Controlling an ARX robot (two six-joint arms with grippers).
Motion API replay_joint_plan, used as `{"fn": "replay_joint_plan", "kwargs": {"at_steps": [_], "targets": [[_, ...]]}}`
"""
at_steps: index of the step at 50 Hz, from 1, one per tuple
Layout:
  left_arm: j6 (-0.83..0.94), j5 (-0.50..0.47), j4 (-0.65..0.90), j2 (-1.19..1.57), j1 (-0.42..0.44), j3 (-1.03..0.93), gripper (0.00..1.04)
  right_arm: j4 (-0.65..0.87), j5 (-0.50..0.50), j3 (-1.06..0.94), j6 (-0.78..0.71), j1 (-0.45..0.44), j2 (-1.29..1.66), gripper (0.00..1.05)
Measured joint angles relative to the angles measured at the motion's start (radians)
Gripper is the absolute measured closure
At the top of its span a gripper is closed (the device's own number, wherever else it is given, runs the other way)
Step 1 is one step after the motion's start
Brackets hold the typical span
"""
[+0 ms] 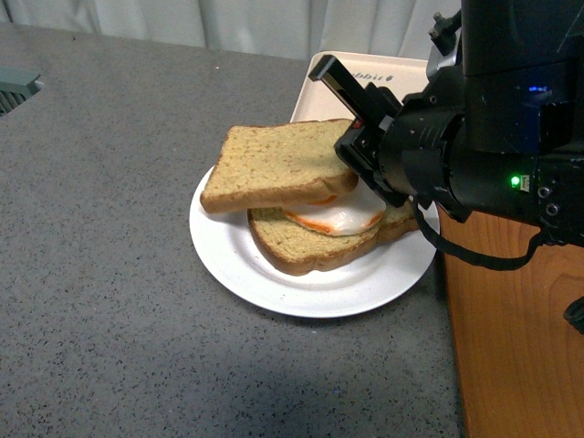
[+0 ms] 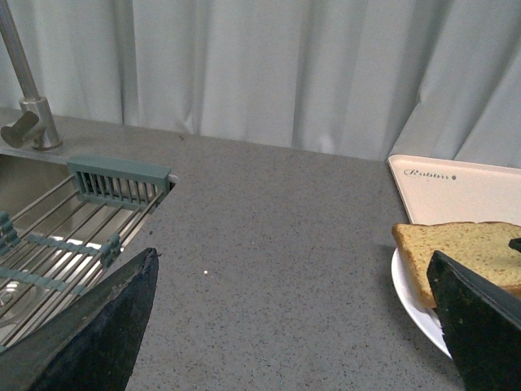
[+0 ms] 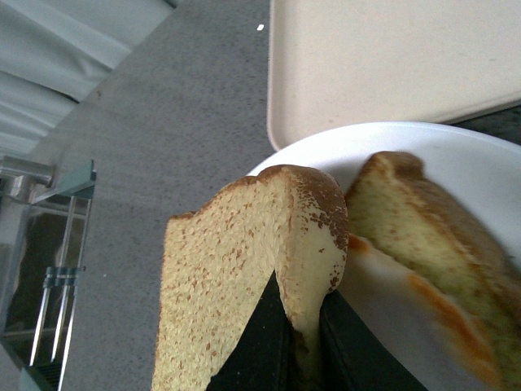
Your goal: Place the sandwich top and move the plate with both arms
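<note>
Gripping the sandwich top (image 1: 278, 164) by its right edge, our right gripper (image 1: 352, 137) has its jaws drawn narrow. In the right wrist view, the two black fingers (image 3: 264, 346) pinch the bread from either side. The slice sits slightly tilted and pushed to the left over the lower slice (image 1: 306, 246), covering part of the fried egg (image 1: 339, 217). We cannot tell whether it rests on the egg or hangs just above it.

Both slices are over the white plate (image 1: 265, 274), which stands on the grey speckled countertop (image 1: 109, 274). Just behind the plate lies the beige tray (image 1: 315, 102), and an orange wooden board (image 1: 511, 356) sits under our right arm.

Our left gripper (image 2: 291, 269) is spread wide and holds nothing. One finger (image 2: 89, 334) is toward the sink (image 2: 49, 244) and the other is beside the plate's rim. The sink holds a wire rack with a grey-green comb piece (image 2: 118, 181). A faucet (image 2: 20, 90) stands at its back, in front of a pale curtain (image 2: 285, 65).
</note>
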Motion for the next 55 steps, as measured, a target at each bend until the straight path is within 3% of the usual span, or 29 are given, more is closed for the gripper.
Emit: {"fn": "replay_joint_plan", "kwargs": {"at_steps": [14, 27, 37, 41, 45, 50, 55], "targets": [[0.000, 0.000, 0.000, 0.000, 0.000, 0.000, 0.06, -0.007, 0.020, -0.020, -0.013, -0.034, -0.005, 1.01], [0.000, 0.000, 0.000, 0.000, 0.000, 0.000, 0.06, -0.041, 0.140, -0.044, -0.126, -0.032, -0.071, 0.48], [0.000, 0.000, 0.000, 0.000, 0.000, 0.000, 0.06, -0.059, 0.156, -0.093, -0.185, -0.067, -0.185, 0.12], [0.000, 0.001, 0.000, 0.000, 0.000, 0.000, 0.06, 0.312, 0.347, -0.243, -0.452, -0.101, -0.220, 0.27], [0.000, -0.002, 0.000, 0.000, 0.000, 0.000, 0.06, 0.439, 0.327, -0.362, -0.643, -0.158, -0.314, 0.37], [0.000, -0.001, 0.000, 0.000, 0.000, 0.000, 0.06, 0.453, 0.249, -0.500, -0.782, -0.252, -0.503, 0.52], [0.000, 0.000, 0.000, 0.000, 0.000, 0.000, 0.06, 0.357, 0.115, -0.648, -0.855, -0.378, -0.723, 0.68]]}}
